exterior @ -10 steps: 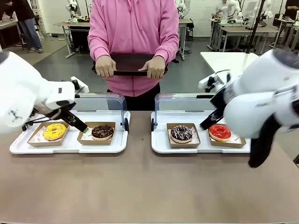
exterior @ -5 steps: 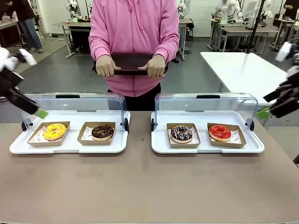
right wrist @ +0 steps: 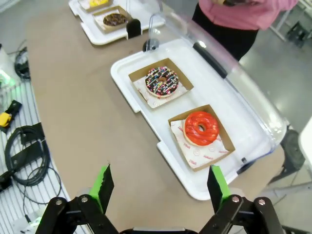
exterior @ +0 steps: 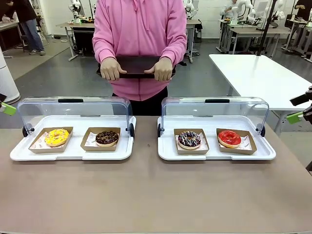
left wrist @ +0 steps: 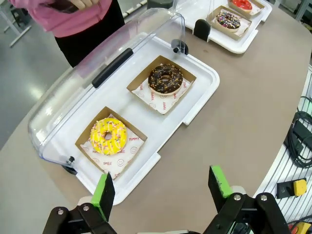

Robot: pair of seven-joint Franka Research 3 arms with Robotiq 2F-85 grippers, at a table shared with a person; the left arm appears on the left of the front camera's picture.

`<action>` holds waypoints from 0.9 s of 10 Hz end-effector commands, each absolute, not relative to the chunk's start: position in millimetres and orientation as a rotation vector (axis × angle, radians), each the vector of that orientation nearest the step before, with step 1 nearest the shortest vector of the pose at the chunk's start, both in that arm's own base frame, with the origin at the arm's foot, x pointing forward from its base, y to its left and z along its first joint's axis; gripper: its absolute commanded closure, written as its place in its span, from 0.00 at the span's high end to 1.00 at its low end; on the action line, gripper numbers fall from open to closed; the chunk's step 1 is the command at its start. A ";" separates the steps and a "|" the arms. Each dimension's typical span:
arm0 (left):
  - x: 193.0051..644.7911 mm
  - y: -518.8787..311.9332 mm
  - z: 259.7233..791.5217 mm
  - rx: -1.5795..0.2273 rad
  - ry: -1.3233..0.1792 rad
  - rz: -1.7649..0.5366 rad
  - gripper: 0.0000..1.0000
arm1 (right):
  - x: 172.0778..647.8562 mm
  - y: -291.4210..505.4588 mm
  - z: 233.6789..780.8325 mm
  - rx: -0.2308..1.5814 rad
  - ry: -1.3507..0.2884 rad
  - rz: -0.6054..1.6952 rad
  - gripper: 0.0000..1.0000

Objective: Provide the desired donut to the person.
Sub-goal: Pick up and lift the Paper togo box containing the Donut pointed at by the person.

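Donuts (exterior: 107,138) untouched; left gripper (left wrist: 162,184), right gripper (right wrist: 159,181) wide open, empty.

- The left hand (exterior: 5,104) is cut off by the left edge of the front view.
- The right hand (exterior: 297,109) is cut off by its right edge.
- The person (exterior: 140,44) is cropped at the top edge.
- The dark tray (exterior: 136,66) has both ends hidden under the person's fingers.

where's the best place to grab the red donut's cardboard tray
Probably the near wall of the cardboard tray, pinched from above on the robot's side. The clear lid stands raised along the far side, blocking that edge, and the red donut lies icing up.
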State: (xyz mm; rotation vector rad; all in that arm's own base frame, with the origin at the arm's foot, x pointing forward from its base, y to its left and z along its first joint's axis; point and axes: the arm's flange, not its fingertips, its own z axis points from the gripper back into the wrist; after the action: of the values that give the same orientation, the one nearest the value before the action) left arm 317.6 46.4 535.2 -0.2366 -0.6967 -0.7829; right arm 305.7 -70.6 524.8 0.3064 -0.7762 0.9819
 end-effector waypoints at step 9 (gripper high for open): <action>260.1 45.3 469.6 -0.265 -0.888 -0.798 1.00 | 313.2 -64.2 506.8 0.375 -0.899 1.006 1.00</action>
State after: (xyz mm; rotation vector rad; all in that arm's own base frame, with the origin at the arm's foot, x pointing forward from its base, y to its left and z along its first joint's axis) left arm 312.2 75.6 545.1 -0.2604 -0.8329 -0.7834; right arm 316.1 -69.5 517.2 0.3852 -0.8651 0.9988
